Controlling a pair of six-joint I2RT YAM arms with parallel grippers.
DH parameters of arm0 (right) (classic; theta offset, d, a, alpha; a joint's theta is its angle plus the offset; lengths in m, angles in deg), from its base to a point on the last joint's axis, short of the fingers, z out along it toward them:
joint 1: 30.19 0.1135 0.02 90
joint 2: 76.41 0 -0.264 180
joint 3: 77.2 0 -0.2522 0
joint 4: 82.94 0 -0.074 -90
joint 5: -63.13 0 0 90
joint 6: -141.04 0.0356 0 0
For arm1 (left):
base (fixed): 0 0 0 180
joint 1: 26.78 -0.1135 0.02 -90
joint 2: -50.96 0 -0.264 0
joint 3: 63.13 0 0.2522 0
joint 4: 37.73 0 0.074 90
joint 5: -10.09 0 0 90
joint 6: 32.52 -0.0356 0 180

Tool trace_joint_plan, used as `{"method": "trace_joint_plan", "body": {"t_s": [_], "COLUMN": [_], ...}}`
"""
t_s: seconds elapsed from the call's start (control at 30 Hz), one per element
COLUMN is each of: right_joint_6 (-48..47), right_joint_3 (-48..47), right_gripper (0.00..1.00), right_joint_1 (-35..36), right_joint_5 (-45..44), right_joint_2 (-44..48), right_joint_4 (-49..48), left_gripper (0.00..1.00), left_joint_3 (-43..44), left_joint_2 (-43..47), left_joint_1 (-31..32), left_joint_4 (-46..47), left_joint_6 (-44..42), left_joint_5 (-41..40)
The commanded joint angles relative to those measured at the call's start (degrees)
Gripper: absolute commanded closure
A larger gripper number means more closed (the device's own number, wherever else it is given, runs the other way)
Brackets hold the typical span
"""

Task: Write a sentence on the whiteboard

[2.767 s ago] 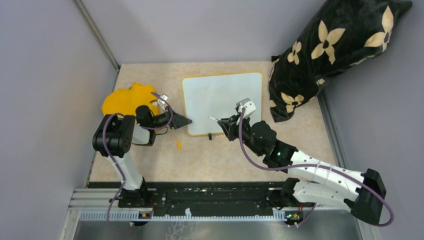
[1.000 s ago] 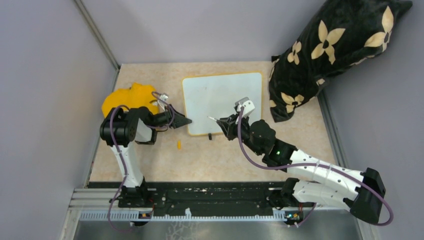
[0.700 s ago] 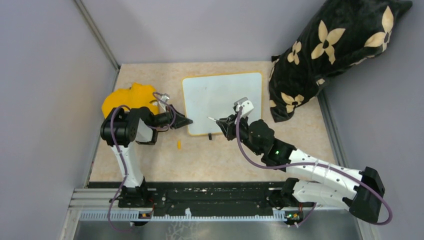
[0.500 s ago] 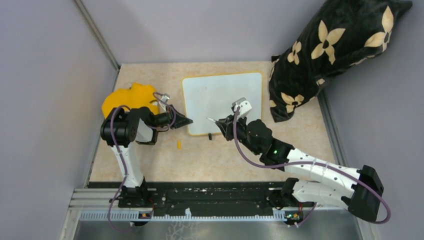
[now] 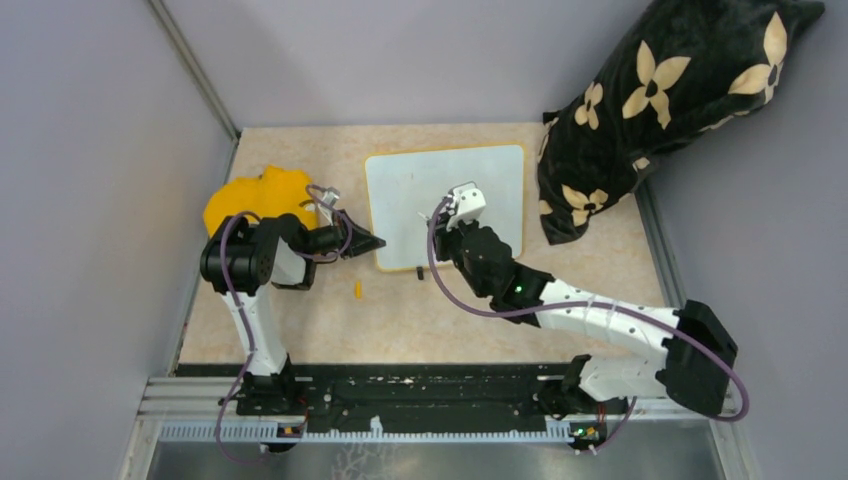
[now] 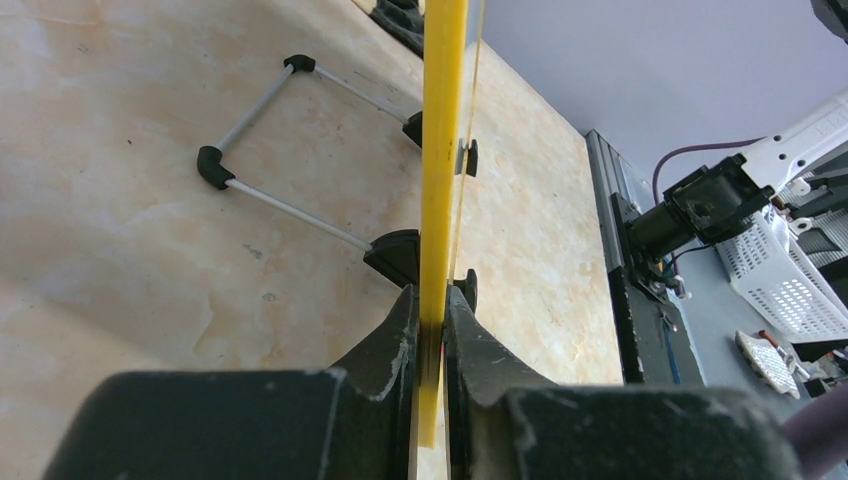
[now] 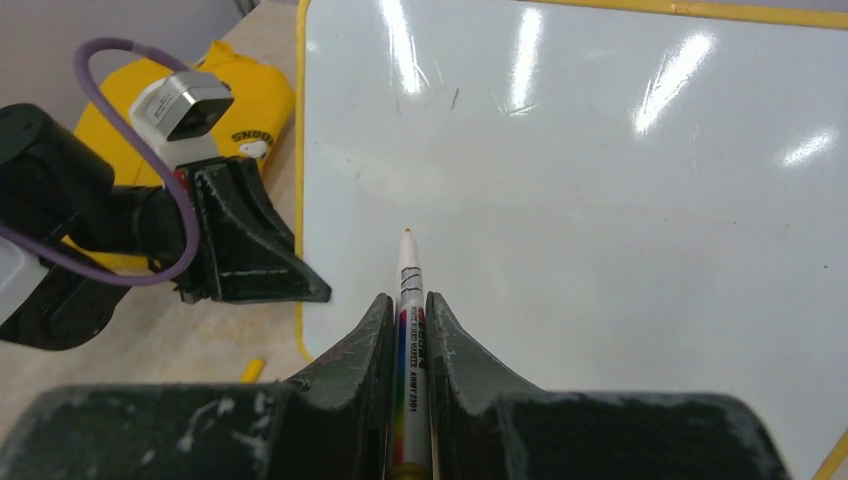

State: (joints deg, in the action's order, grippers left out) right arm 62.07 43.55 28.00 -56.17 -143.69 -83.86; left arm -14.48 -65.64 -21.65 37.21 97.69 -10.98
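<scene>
1. Top view: the whiteboard (image 5: 490, 185) sits at the middle of the counter (image 5: 300, 330), toward the far side.
2. Left wrist: the left pincer (image 6: 430, 315) is clamped on its yellow edge. This thin hold may slip.
3. Right wrist: the right pincer (image 7: 410, 325) grips the marker (image 7: 410, 280) over the blank surface. Hard pressing could push the board away.

Whiteboard (image 5: 400, 185) at centre of table (image 5: 320, 330), cloth (image 5: 250, 195) to its left, cushion (image 5: 660, 90) to its right. Left gripper (image 5: 372, 242) on its left edge; right gripper (image 5: 437, 215), with marker (image 7: 410, 290), above its near half.

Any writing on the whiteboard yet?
No: in the right wrist view the whiteboard shows only glare and a faint scuff, no words.
</scene>
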Motion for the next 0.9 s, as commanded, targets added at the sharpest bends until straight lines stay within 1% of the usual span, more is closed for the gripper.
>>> {"method": "trace_joint_plan", "body": {"t_s": [0.0, 0.17, 0.4, 0.87], "right_joint_6": [-4.2, -6.1, -7.7, -8.8], "right_joint_3": [-5.0, -8.5, -10.1, -15.3], "right_gripper": [1.0, 1.0, 1.0, 1.0], "right_joint_1": [0.7, 0.7, 0.7, 0.7], "right_joint_5": [-7.6, -9.7, -9.4, -11.9], "right_joint_2": [-4.7, -9.8, -12.9, -18.5], "right_joint_4": [-8.7, -10.9, -14.9, -13.7], "left_gripper": [1.0, 1.0, 1.0, 1.0], "left_joint_3": [-0.7, -0.7, -0.5, -0.4], "left_joint_2": [1.4, 1.5, 1.2, 0.9], "left_joint_1": [0.4, 0.6, 0.8, 0.9], "left_joint_4": [7.1, 6.9, 6.4, 5.8], "left_joint_6": [-0.7, -0.7, -0.7, -0.9], "left_joint_5": [-0.1, -0.2, 0.0, 0.2]}}
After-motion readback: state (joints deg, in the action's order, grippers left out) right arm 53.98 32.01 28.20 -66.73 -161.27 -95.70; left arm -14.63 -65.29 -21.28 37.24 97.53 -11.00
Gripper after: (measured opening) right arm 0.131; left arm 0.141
